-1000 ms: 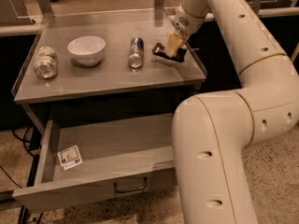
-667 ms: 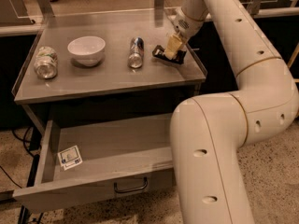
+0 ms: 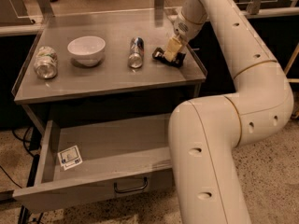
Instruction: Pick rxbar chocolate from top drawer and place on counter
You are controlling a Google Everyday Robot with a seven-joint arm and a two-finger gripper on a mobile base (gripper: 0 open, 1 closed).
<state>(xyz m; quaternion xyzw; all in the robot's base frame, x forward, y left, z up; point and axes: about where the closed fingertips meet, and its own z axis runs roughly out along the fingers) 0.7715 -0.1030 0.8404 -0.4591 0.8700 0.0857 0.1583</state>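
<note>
A white printed card is pictured inside the open top drawer. The rxbar chocolate is seen on the worktop, directly beneath the tool; whether it is gripped cannot be told.

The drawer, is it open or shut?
Open. The top drawer is pulled out, showing a white card. The gripper is over the counter.

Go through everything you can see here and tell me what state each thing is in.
top drawer: pulled open
white card: lying flat in the drawer's front left corner
rxbar chocolate: lying on the counter, right side
tool: down at the rxbar chocolate
white bowl: upright, looks empty
can: lying on its side
clear jar: lying on its side
</note>
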